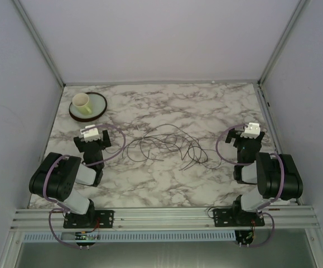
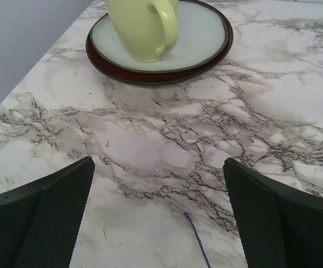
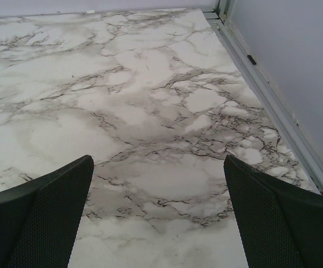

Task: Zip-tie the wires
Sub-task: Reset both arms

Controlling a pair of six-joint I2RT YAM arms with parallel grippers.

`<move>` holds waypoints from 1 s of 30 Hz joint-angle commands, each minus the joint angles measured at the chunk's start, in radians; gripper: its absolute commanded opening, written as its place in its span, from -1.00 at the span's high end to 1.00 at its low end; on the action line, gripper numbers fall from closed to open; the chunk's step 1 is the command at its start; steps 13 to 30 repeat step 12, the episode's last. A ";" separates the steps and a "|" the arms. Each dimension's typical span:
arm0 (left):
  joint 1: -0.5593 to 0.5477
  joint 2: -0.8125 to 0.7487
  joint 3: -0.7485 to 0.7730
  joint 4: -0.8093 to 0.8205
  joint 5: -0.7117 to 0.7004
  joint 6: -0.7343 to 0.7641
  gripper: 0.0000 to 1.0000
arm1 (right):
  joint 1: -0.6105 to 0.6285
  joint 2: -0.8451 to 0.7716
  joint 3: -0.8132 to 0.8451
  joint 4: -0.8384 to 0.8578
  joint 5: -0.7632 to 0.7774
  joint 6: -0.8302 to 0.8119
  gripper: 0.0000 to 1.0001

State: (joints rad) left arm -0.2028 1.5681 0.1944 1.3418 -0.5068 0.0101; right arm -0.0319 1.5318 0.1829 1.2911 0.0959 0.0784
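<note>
Top external shows your left gripper (image 1: 88, 133) and right gripper (image 1: 251, 130) both spread wide, empty. The wires (image 1: 167, 146) lie on the table (image 1: 167, 111) between them, strung side to side, with the denser curls nearer the right gripper.

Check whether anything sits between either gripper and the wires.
Nothing visible does. The wires lie loose mid-table, with only bare table between them and the open left gripper and right gripper on either side. The cup on its plate stands at the far left corner, off both paths.
</note>
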 commanded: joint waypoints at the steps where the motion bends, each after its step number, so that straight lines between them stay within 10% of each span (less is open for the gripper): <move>1: 0.005 -0.003 0.014 0.034 -0.009 -0.013 -1.00 | -0.001 0.004 0.016 0.034 0.001 0.008 -0.99; 30: 0.005 -0.005 0.015 0.032 -0.009 -0.015 -1.00 | -0.001 0.004 0.016 0.034 0.000 0.008 -0.98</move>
